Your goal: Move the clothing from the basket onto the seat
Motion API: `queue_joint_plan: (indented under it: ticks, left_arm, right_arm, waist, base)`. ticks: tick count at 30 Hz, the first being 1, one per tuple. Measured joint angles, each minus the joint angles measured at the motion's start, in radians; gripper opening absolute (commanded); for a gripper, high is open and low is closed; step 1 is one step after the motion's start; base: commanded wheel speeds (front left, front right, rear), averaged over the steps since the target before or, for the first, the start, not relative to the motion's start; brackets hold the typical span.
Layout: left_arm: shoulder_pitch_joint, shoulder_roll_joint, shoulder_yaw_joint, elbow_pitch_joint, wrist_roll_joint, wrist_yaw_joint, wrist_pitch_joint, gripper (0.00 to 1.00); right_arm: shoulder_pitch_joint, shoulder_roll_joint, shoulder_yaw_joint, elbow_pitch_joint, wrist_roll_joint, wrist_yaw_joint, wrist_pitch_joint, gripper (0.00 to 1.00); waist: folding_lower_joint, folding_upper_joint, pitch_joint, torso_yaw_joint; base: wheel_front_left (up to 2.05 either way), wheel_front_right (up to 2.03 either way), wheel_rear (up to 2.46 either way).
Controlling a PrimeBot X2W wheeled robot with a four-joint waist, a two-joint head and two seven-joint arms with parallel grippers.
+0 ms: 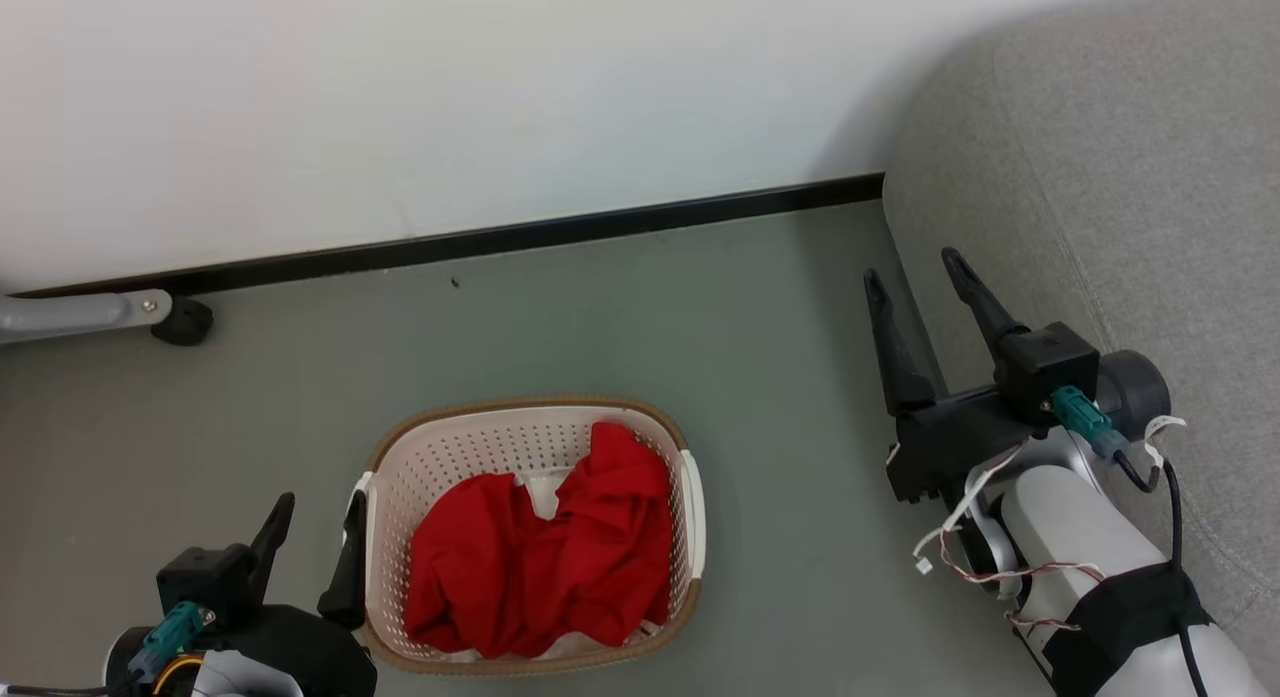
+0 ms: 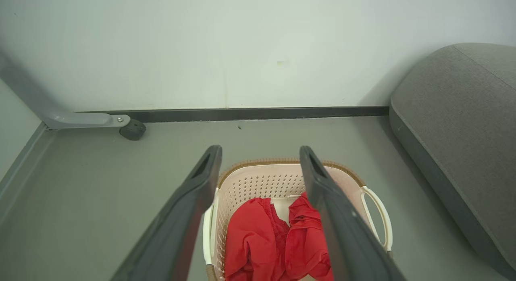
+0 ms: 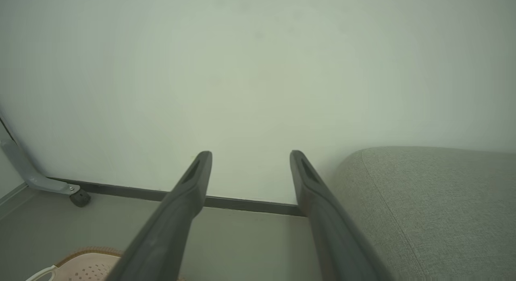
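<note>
Head view gives us the relation that matters: the clothing (image 1: pixel 540 547) lies crumpled inside the basket (image 1: pixel 470 457), a red heap with a white patch near its middle, covering the bottom from the basket's near left corner to a fold that peaks toward its far right corner. The left gripper (image 1: pixel 320 502) sits just beside the basket's left side, its 2 dark fingers (image 1: pixel 347 562) spread wide and holding nothing, the inner finger close against the rim. From those jaws the clothing lies to the right and down inside the basket, and in the left wrist view the red folds show between the 2 fingers, so we judge that a short swing over the rim and a dip would reach the fabric. We can make out no clear long axis in the heap; its main crease runs roughly from the basket's near side toward its far side. The right gripper (image 1: pixel 911 267) hangs well to the right of the basket, likewise wide and empty, close by the seat (image 1: pixel 1100 177), which stands right of the basket with a strip of floor (image 1: pixel 800 377) between. We judge the left arm the nearer for the pick; none of the clothing is on the seat yet. We can read no brand, label or writing on the basket, the clothing or the seat.
</note>
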Motion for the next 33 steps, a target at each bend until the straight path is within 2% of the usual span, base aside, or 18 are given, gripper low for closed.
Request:
queue_joint_plan:
  ticks: [11, 23, 33]
  left_arm:
    - [-0.013, 0.012, -0.031, -0.008, 0.001, -0.008, 0.000, 1.00]
    - [-0.106, 0.088, -0.140, -0.053, -0.045, -0.008, 0.000, 1.00]
    - [-0.203, 0.148, -0.247, -0.063, -0.096, -0.015, 0.000, 1.00]
  right_arm:
    - [-0.011, 0.054, -0.075, -0.064, -0.109, 0.000, 0.000, 1.00]
    - [-0.065, 0.086, -0.124, -0.156, -0.227, 0.000, -0.005, 1.00]
    - [-0.115, 0.094, -0.114, -0.249, -0.310, 0.000, -0.007, 1.00]
  waist:
    - [0.0001, 0.0000, 0.123, -0.016]
    - [0.0001, 0.0001, 0.283, -0.031]
    - [0.0002, 0.0000, 0.411, -0.053]
  base:
    - [0.00, 0.00, 0.00]
    - [0.00, 0.00, 0.00]
    - [0.00, 0.00, 0.00]
